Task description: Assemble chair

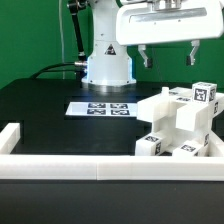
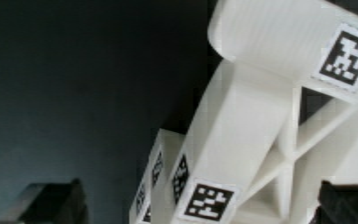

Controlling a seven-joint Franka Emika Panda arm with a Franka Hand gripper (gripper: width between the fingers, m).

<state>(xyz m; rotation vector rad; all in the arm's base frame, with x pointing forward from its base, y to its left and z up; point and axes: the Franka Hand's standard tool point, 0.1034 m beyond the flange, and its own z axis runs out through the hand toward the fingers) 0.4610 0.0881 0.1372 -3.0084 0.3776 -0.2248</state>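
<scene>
Panda arm poised over the chair (image 1: 180, 125)

Gripper (image 1: 167, 55) hangs high, fingers spread, holding nothing; one chunky white assembly sits at the table's (image 1: 40, 110) front corner by the border wall (image 1: 60, 165); one marker board (image 1: 100, 107) behind.

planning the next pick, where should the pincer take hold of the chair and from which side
Probably from above, on the raised top block of the chair. That block stands highest and free, with upright flat faces for the fingers to close across. The open pincer hangs over it, and the border wall hugs the chair's lower front, so a low sideways approach looks blocked.
</scene>
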